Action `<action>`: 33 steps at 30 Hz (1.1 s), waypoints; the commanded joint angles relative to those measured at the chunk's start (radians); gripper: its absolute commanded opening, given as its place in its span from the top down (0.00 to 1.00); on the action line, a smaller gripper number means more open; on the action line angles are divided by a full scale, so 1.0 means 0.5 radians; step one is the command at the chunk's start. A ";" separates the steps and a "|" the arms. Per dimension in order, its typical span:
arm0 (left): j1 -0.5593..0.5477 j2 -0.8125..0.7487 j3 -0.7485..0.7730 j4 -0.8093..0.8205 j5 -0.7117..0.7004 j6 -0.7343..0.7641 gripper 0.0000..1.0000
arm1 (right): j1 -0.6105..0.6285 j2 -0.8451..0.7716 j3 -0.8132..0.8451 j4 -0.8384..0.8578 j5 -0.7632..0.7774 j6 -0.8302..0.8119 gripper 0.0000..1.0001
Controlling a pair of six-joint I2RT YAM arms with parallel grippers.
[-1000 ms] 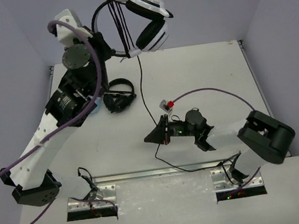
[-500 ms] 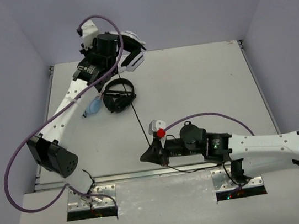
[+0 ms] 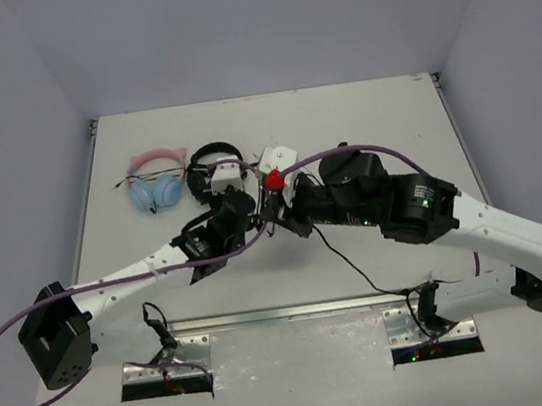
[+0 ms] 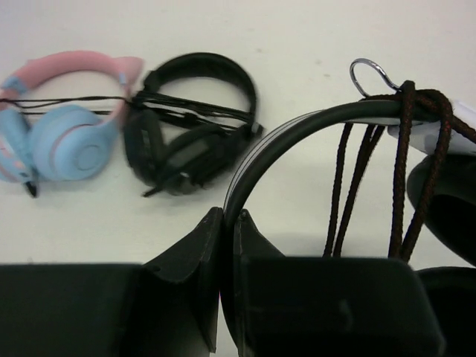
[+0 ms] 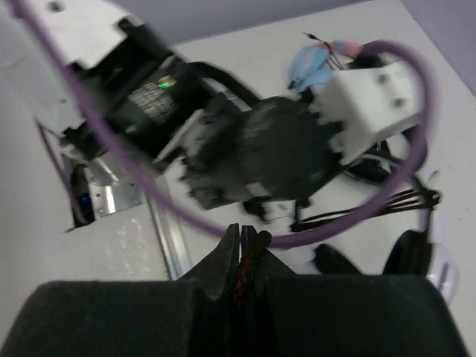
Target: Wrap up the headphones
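2 tight grips, left hand (image 4: 229,217) on the headphones' (image 4: 297,126) smooth curved band, right hand (image 5: 240,232) on their thin braided cable (image 4: 400,163)

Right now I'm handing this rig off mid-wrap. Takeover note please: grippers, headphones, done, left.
Left gripper: shut on the headband of the headphones, over mid-table.
Right gripper: shut on the cable, right beside the left one.
Done: several cable loops hang over the headband.
Left: slack trails across the table toward the near edge; probably wind that on, then set down.
The pink-and-blue pair and black pair lie far left, clear of both grippers.
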State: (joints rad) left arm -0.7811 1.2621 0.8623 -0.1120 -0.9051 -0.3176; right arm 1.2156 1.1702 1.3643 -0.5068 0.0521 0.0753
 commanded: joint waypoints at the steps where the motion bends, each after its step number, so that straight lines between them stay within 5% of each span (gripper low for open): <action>1: -0.280 -0.146 -0.281 0.818 -0.007 0.073 1.00 | -0.267 0.098 0.259 -0.287 0.013 -0.227 0.99; 4: -0.496 -0.214 -0.577 0.988 0.043 0.148 1.00 | -0.589 0.175 0.379 -0.382 -0.034 -0.307 0.99; 9: -0.607 -0.459 -0.935 0.988 0.282 -0.153 1.00 | -0.930 0.157 0.327 -0.343 -0.150 -0.332 0.99; 13: -0.653 -0.533 -0.958 0.835 0.267 -0.224 1.00 | -0.992 0.181 0.312 -0.321 -0.193 -0.329 0.99; 22: -0.687 -0.754 -0.823 0.504 0.849 -0.070 1.00 | -1.244 0.301 0.245 -0.272 -0.456 -0.399 0.99; 33: -0.693 -1.079 -0.409 -0.306 1.408 -0.174 1.00 | -1.556 0.240 0.072 -0.229 -1.737 -0.427 0.99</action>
State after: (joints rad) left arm -1.1076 0.7715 0.5793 -0.1917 -0.3534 -0.3504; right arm 0.5110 1.3304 1.3960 -0.7361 -0.5945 -0.1055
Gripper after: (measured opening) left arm 0.054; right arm 0.014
